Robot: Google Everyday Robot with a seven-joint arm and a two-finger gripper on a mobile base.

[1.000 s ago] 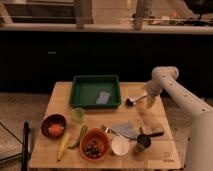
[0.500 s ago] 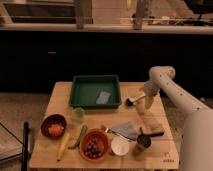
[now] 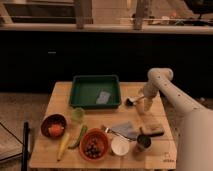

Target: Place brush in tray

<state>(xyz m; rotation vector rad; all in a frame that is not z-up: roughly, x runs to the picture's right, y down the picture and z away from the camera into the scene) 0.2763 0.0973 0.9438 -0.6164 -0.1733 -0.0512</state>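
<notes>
The brush point(image 3: 131, 102) lies on the wooden table point(image 3: 60, 102) just right of the tray. Its dark round head points toward the tray and its slim white handle runs right. The dark green tray point(image 3: 85, 89) sits at the back middle of the table, with a pale card point(image 3: 103, 97) inside. My white arm reaches in from the right and bends down. My gripper point(image 3: 144, 104) hangs over the handle end of the brush and looks open, with no visible grip on the brush. Where exactly its tips meet the handle is hard to make out.
The front of the table holds a dark red bowl point(image 3: 54, 126), a green cup point(image 3: 77, 114), a banana point(image 3: 63, 145), an orange bowl of dark berries point(image 3: 93, 145), a white cup point(image 3: 120, 146), a dark cup point(image 3: 143, 141), a fork point(image 3: 111, 131) and a tan-ended utensil point(image 3: 152, 123).
My arm has shifted slightly left and lower, bringing the gripper closer to the brush handle. The brush and tray have not moved.
</notes>
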